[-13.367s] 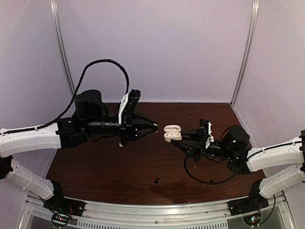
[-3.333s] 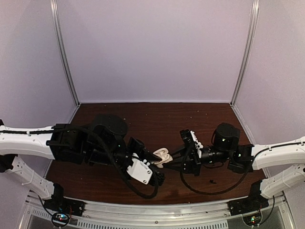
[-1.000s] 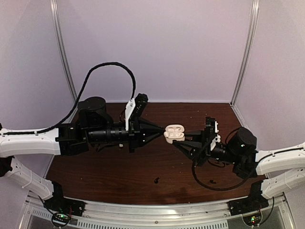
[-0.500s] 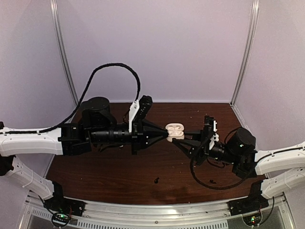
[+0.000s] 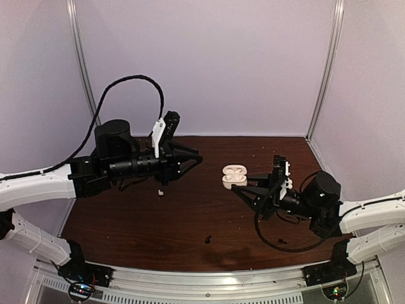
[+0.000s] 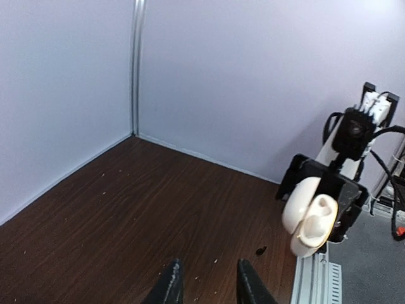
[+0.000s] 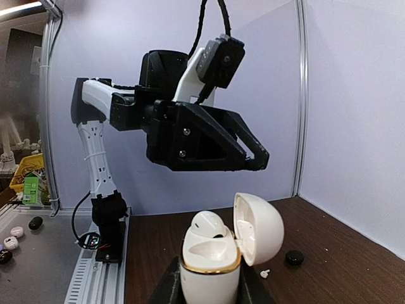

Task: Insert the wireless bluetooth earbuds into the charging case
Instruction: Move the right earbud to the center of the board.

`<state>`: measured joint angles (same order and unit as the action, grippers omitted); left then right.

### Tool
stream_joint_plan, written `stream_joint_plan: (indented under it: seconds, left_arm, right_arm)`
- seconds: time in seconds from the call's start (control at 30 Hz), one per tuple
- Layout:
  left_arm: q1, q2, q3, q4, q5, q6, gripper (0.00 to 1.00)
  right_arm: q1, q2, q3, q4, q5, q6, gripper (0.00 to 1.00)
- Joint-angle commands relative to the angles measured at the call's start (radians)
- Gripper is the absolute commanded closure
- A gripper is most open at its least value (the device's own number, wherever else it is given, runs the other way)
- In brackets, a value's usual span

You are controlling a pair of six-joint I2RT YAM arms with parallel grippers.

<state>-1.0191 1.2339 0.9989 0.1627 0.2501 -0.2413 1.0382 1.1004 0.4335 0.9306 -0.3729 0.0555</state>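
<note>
Earbuds' tabletop point(image 5: 126, 221): dark brown wood grain, pale walls point(image 5: 209, 63) on three sides.
Left arm point(image 5: 120, 168): raised over the left half of the tabletop, reaching toward the middle, black cable point(image 5: 126, 85) looping above it.
Right arm point(image 5: 316, 196): low on the right, pointing left toward the middle.
Left pincer point(image 5: 193, 158): narrow gap between the fingers, nothing in it, held above the tabletop.
Right pincer point(image 5: 243, 185): clamped on the base of the charging case point(image 7: 211, 266), holding it off the tabletop.
Charging case: white with a gold rim, upright in the right wrist view, lid point(image 7: 259, 225) hinged open to one side.
White earbud point(image 7: 207, 223): glossy, seated in the case with its top poking out; second well, cannot tell.
Black earbud point(image 5: 207, 239): loose on the tabletop, near the front edge, about the middle.
Second black earbud point(image 5: 281, 241): loose on the tabletop, front right, beside the right arm.
</note>
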Motion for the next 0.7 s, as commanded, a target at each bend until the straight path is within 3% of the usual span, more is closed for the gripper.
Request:
stream_joint_plan:
  seconds: [0.0, 0.17, 0.3, 0.47, 0.67]
  left_arm:
    - [0.104, -0.003, -0.065, -0.042, -0.038, -0.092, 0.67]
    - [0.225, -0.003, -0.125, -0.112, -0.126, -0.161, 0.55]
    - [0.322, -0.015, -0.200, -0.176, -0.213, -0.243, 0.54]
    - [0.333, -0.020, -0.293, -0.202, -0.377, -0.312, 0.49]
    - [0.333, 0.035, -0.403, -0.061, -0.466, -0.455, 0.46]
  right_arm:
    - [-0.027, -0.031, -0.026, -0.008, 0.042, 0.032, 1.00]
    - [-0.063, -0.042, -0.042, -0.061, 0.051, 0.054, 1.00]
    - [-0.089, -0.046, -0.062, -0.069, 0.048, 0.079, 1.00]
    - [-0.104, -0.050, -0.089, -0.046, 0.050, 0.101, 1.00]
    - [-0.109, -0.042, -0.102, -0.022, 0.054, 0.110, 1.00]
